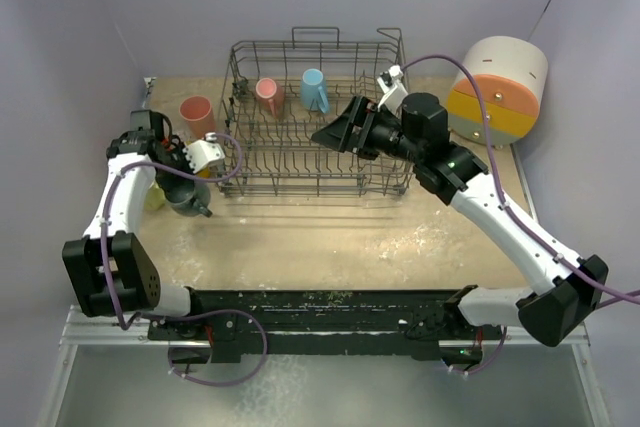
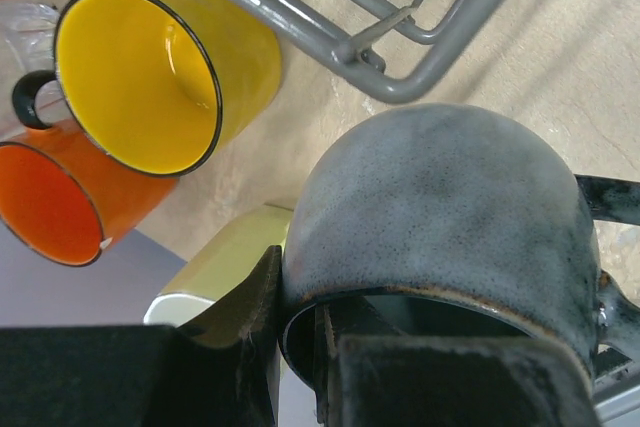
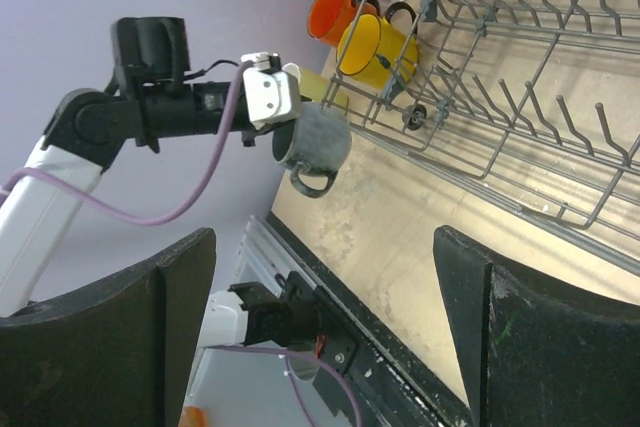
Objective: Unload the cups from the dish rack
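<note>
Left gripper (image 3: 285, 132): clamped on the rim of the grey mug (image 2: 440, 207), one finger inside the mouth and one outside on the wall.
Grey mug: out of the dish rack (image 1: 320, 172), just off its left front corner. It is roughly upright in my grip with the handle out to the side, and I cannot tell whether it touches the table (image 1: 330, 237).
Right gripper (image 1: 328, 134): jaws wide apart with nothing between them, hovering over the middle of the rack.
Cups in the rack: the light blue cup (image 1: 315, 89) and the salmon cup (image 1: 268, 95), both along its back, left of centre.
Cups beside the rack: the yellow mug (image 2: 150, 62), orange mug (image 2: 55, 197), pale yellow-green cup (image 2: 225, 267) and pink tumbler (image 1: 197, 115), grouped off its left end.
Step in hand: as I judge it, setting the grey mug down left of the rack.
Doing it well: keep my wrist as it is so the base goes down first. Aim for bare table on the near side of the group, since the yellow-green cup sits close behind my fingers. Lower slowly, because a rim pinch is thin. Let go only once the base rests flat, then lift straight up so the inner finger does not drag the mug over.
Writing: none readable. The cups are plain, and the round drawer box (image 1: 497, 87) right of the rack shows only orange and yellow bands.
</note>
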